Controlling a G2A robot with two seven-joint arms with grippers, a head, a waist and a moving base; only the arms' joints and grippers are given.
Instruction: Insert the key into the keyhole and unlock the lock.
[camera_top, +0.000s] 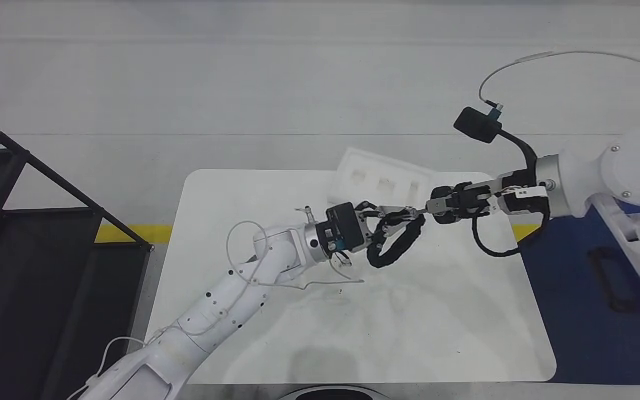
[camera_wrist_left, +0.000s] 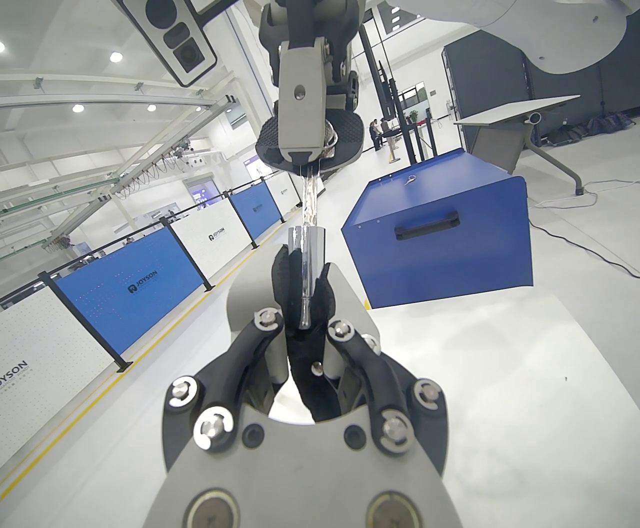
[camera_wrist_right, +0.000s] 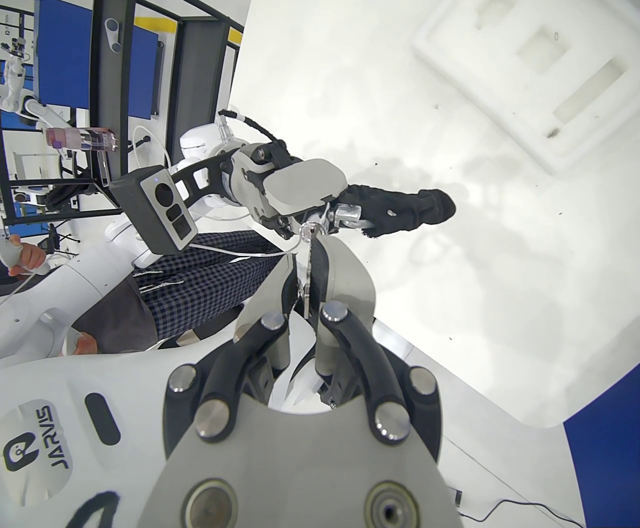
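Note:
Above the middle of the table (camera_top: 300, 330) the two arms meet. My left gripper (camera_wrist_left: 304, 270) is shut on the lock, gripping its black cable sleeve just below the silver cylinder (camera_wrist_left: 307, 247). From the top camera, the lock's black cable (camera_top: 395, 245) hangs in a loop below the left gripper (camera_top: 368, 228). My right gripper (camera_top: 425, 208) is shut on the silver key (camera_wrist_left: 310, 197), held in line with the cylinder's end, its tip at the keyhole. The right wrist view shows the right gripper (camera_wrist_right: 310, 255) right against the lock's cylinder (camera_wrist_right: 347, 214), with the cable (camera_wrist_right: 405, 210) sticking out sideways.
A white foam tray (camera_top: 385, 180) lies on the table behind the grippers. A blue cabinet (camera_top: 590, 290) stands off the table's right edge and a black rack (camera_top: 50, 260) off its left. The table's front half is bare.

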